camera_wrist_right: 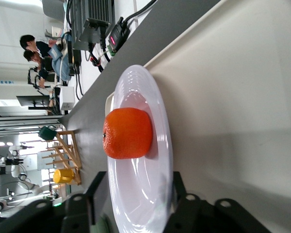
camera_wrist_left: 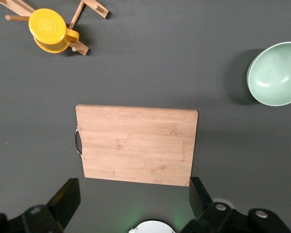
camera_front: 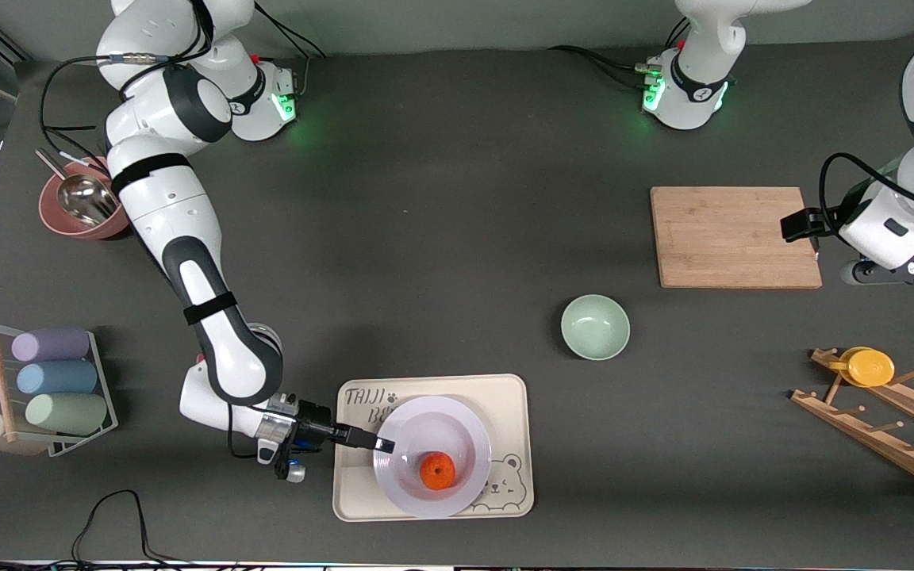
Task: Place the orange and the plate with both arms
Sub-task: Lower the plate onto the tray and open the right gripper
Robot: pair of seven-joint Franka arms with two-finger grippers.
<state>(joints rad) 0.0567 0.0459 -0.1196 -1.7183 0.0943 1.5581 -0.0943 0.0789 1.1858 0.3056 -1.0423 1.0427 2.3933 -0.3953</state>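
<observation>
The white plate (camera_front: 457, 424) lies on the beige bear tray (camera_front: 508, 400) near the front camera. The orange (camera_front: 437, 471) rests in the plate. My right gripper (camera_front: 384, 444) is at the plate's rim on the side toward the right arm's end. It is open, one finger above the rim and one below it. The right wrist view shows the orange (camera_wrist_right: 128, 132) on the plate (camera_wrist_right: 132, 85), with the right gripper (camera_wrist_right: 139, 177) straddling the rim. My left gripper (camera_front: 810, 230) waits, raised by the cutting board, open and empty (camera_wrist_left: 134, 187).
A bamboo cutting board (camera_front: 735, 236) and a pale green bowl (camera_front: 595, 327) lie toward the left arm's end. A wooden rack (camera_front: 885, 420) there holds a yellow cup (camera_front: 869, 366). At the right arm's end are a pink bowl with a metal scoop (camera_front: 80, 208) and a cup rack (camera_front: 52, 381).
</observation>
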